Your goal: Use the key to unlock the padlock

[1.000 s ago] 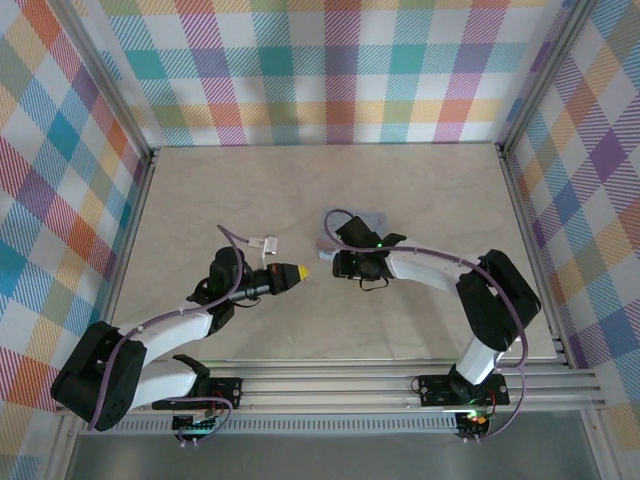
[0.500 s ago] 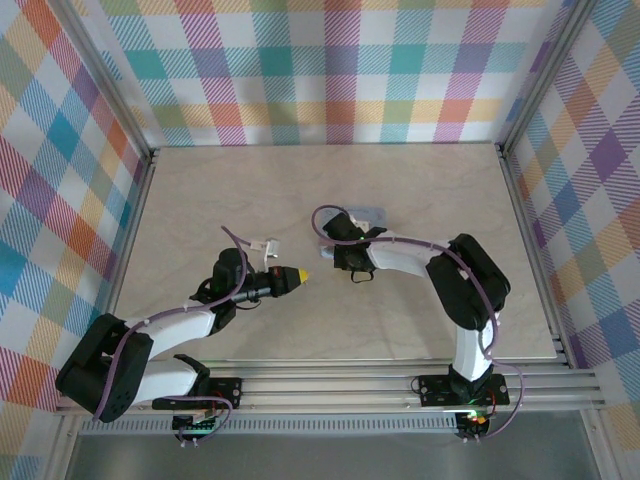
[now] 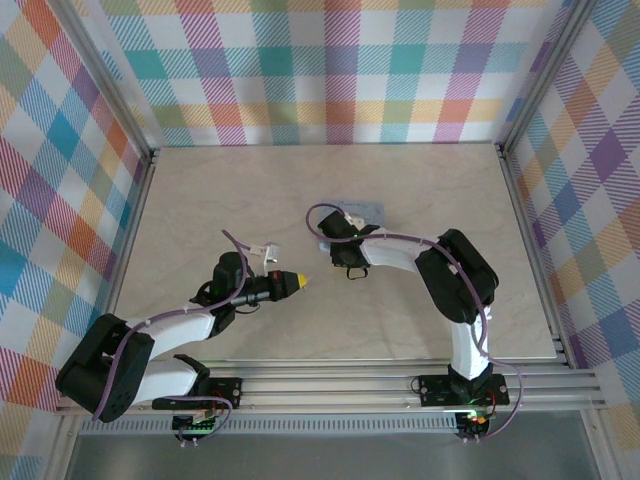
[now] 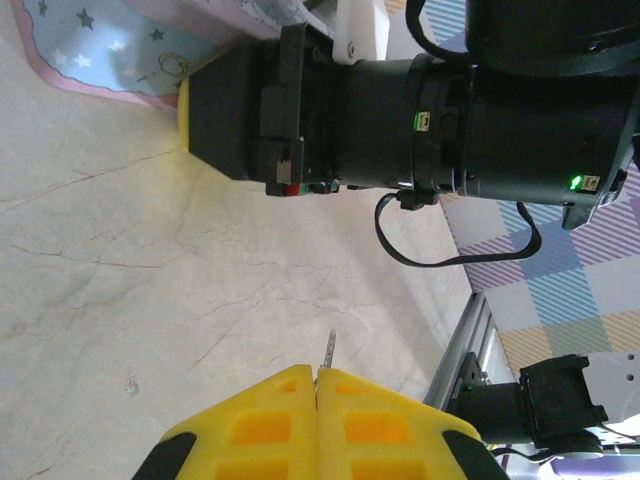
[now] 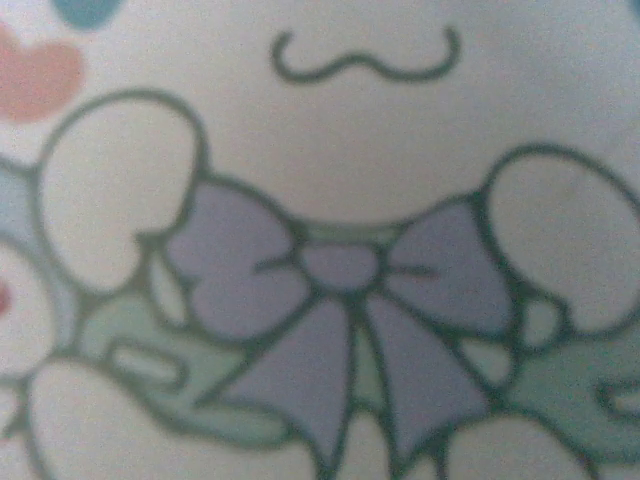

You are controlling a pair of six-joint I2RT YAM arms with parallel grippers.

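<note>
Your right gripper [image 4: 186, 112] has just swung up to the cartoon-printed pouch [image 3: 366, 211] in the middle of the surface [image 3: 220, 200], maybe to hold it still; I cannot tell if it grips yet. Your left gripper [image 4: 317, 378] pinches the key [image 4: 330, 348], nearby.

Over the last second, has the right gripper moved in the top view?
Yes. The right gripper has shifted left and slightly toward the back of the table, farther from the right side rail.
</note>
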